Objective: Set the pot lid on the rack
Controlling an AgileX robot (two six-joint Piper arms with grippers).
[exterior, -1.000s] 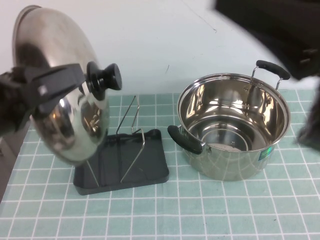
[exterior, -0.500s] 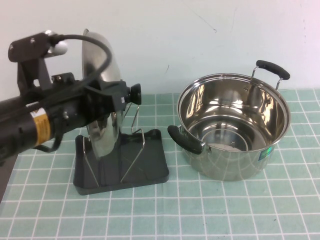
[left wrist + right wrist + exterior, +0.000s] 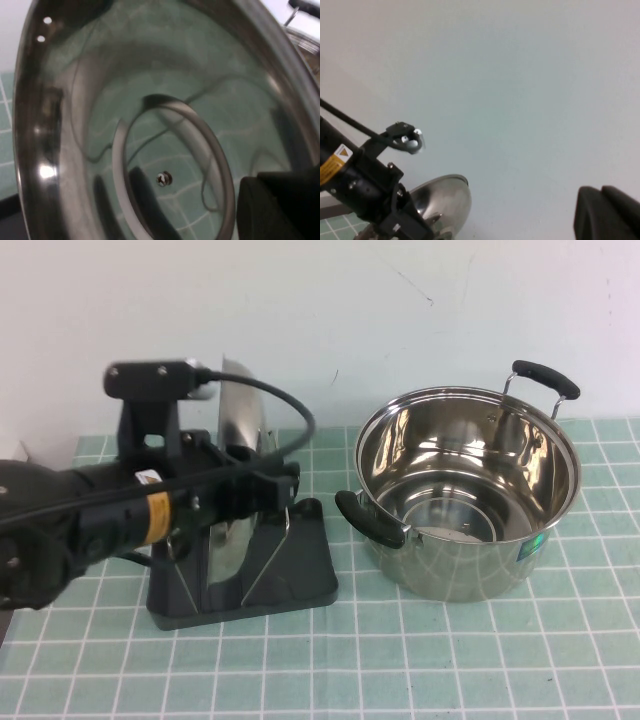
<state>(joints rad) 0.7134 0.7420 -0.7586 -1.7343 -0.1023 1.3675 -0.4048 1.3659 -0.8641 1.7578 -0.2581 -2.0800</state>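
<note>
High view: the left claw grips the pot lid, which stands upright in the rack just beneath it. Left wrist view: lid underside fills the frame. Right wrist view: only the right claw's dark edge shows; its opening cannot be told.

Tabletop spread with a pale green mat, ruled in white grid lines, running up to a white wall at the back. Two things set directly on the mat. Straight below the left gripper, which hangs low over the mat's left part: the rack, its black tray flat on the squares. Off to that gripper's right, just beside the rack but apart from it: a deep steel pot with two black handles, upright, open mouth up. Right gripper seen only in its own wrist view, facing the wall, well above both.
</note>
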